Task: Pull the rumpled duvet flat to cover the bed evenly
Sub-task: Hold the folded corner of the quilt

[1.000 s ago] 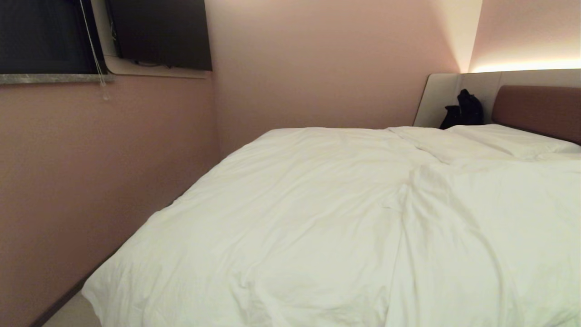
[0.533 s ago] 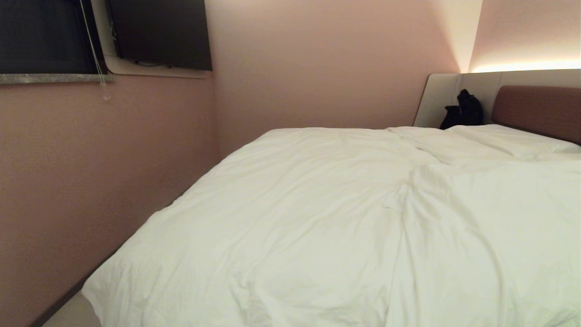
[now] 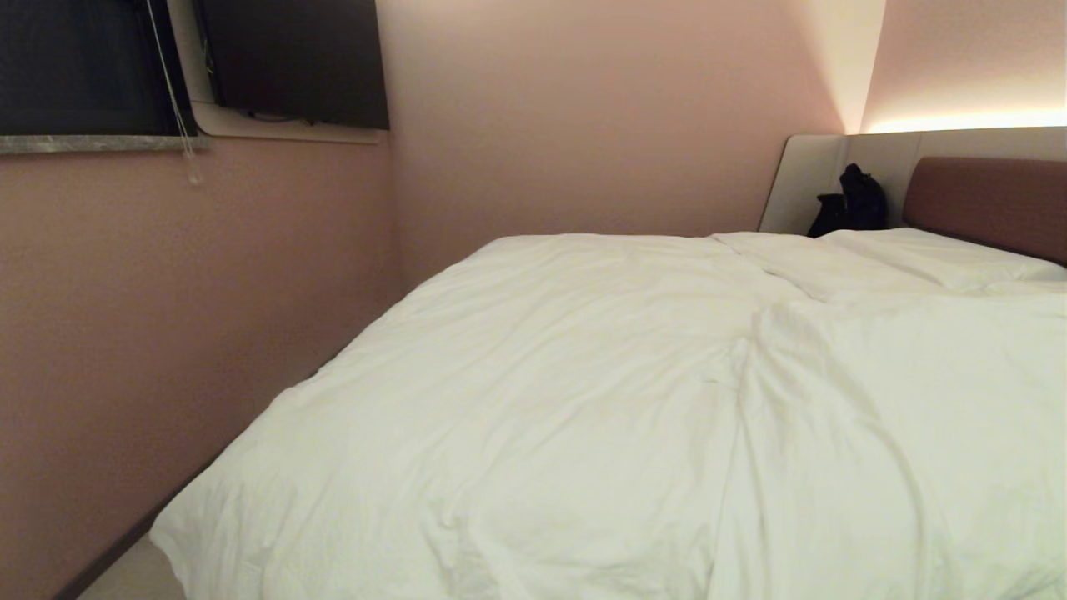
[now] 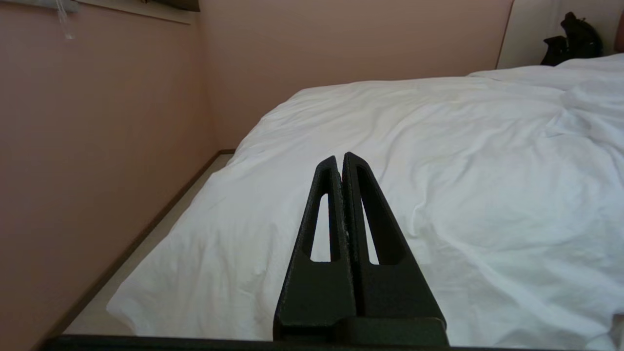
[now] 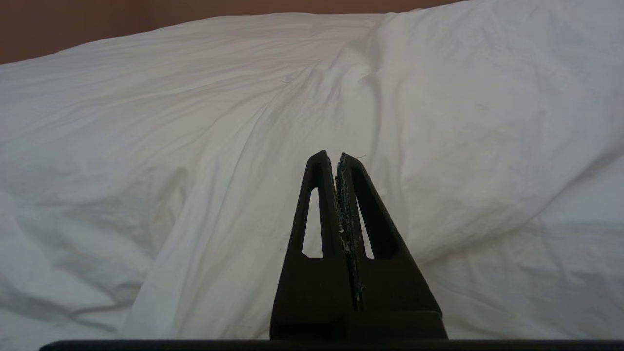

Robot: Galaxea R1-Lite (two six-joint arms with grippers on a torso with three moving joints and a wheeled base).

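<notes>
The white duvet [image 3: 633,400] lies spread over the bed [image 3: 125,575] with soft wrinkles, ahead of and below both the left gripper [image 4: 340,157] and the right gripper [image 5: 331,155], whose jaws are closed and hold nothing, apart from the fabric.

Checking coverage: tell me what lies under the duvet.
The duvet hides nearly all the bed; a pale strip of floor shows by the wall. Pillows lie uncovered at the headboard. Sheet: covered, unseen.
</notes>
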